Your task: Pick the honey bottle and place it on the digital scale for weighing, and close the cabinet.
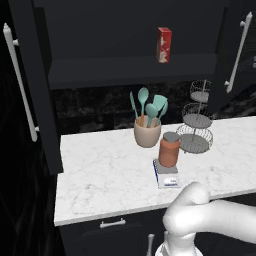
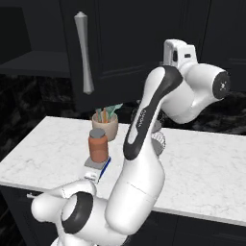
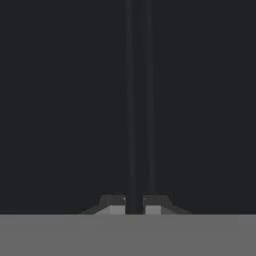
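The honey bottle (image 1: 169, 149) stood upright on the digital scale (image 1: 166, 175), on the white marble desk (image 1: 100, 175), just in front of the beige cup of teal utensils (image 1: 147, 129) and beside a wire tiered stand (image 1: 196, 120). The black cabinet (image 1: 30, 95) hung open above, a red-and-white box (image 1: 163, 44) on its shelf. The pincer (image 3: 134, 206) faced a dark panel, its fingertips (image 3: 116, 205) close together with a narrow gap; it gripped nothing.
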